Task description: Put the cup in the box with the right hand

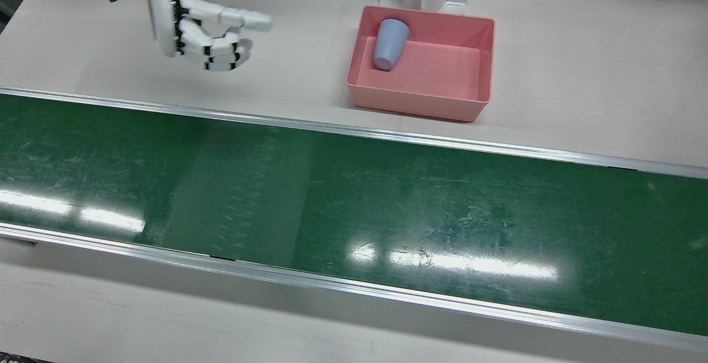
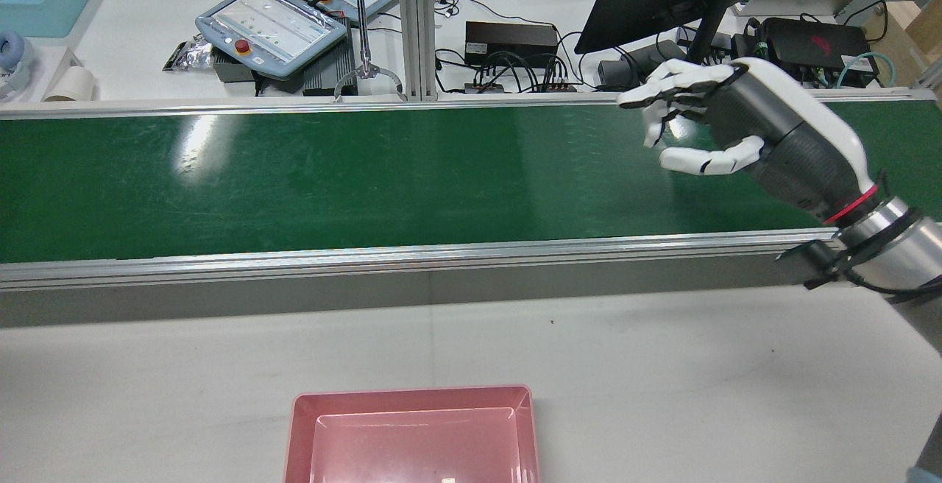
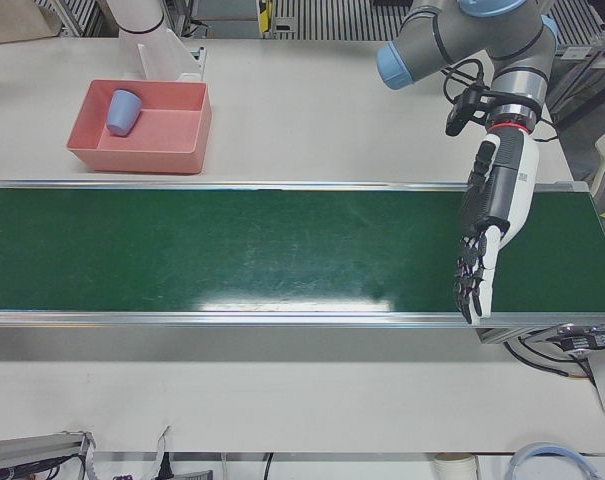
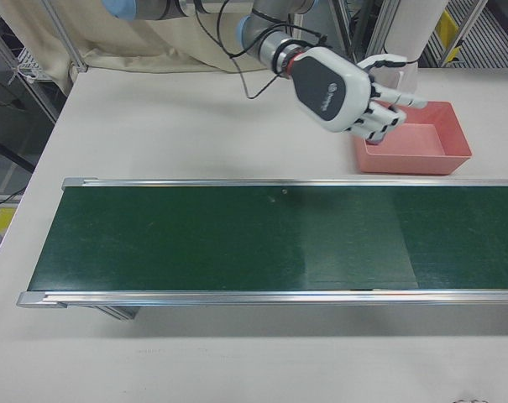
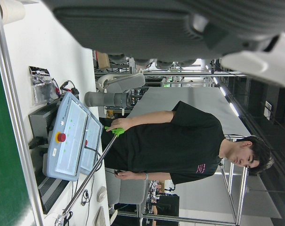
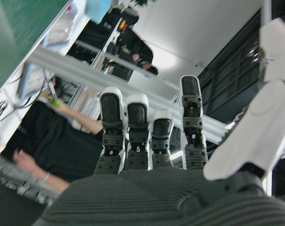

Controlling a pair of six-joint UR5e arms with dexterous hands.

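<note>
Green conveyor belt [image 1: 354, 208] across lower frame of front view, bare. Pink box [image 1: 478, 58] at upper centre, on the table behind the belt; blue-grey cup [image 1: 389, 43] lying tilted in its upper-left corner. Cup not visible in rear view, where only part of the box shows at bottom edge. Right hand [image 1: 207, 31] at upper left, well apart from box, fingers [image 1: 243, 18] spread and partly curled, empty. Left hand [image 3: 487, 235] seen only in left-front view, far right, fingers extended downward over belt edge, holding nothing.

3 front cameras facing 1 rear; green belt [image 1: 354, 213] shared.
</note>
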